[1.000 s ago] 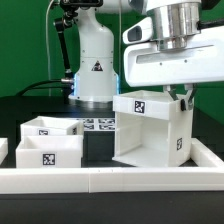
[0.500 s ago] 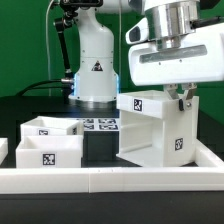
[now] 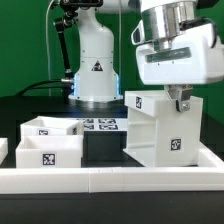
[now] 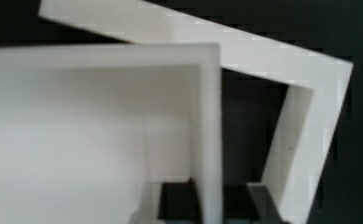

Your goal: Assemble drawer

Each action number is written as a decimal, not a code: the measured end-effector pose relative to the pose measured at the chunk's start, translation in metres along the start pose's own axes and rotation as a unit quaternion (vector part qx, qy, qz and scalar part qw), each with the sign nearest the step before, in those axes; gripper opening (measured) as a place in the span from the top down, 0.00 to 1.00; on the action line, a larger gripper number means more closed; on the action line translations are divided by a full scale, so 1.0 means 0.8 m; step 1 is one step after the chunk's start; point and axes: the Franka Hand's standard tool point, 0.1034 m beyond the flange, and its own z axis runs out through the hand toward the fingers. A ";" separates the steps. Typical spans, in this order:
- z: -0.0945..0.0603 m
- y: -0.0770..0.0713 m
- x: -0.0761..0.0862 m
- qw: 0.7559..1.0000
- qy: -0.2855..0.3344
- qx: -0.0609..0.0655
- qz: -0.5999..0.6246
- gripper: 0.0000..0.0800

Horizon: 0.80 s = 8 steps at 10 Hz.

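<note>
Exterior view: hand (image 3: 181, 99) seen pinching top wall of drawer housing (image 3: 160, 135), housing skewed on worktop (image 3: 100, 148). Advised: grip to be held firm, housing turned slowly, tagged tray (image 3: 48, 153) not struck.

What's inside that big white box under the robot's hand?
Nothing visible: the housing shows only white walls in the wrist view; both trays sit outside. Its walls hide the deeper interior.
</note>
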 end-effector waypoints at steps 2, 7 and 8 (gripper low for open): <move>0.002 -0.007 0.003 0.998 -0.006 0.003 0.056 0.94; 0.006 -0.044 0.011 0.997 -0.008 0.018 0.069 0.94; 0.007 -0.053 0.013 0.997 -0.010 0.020 0.071 0.94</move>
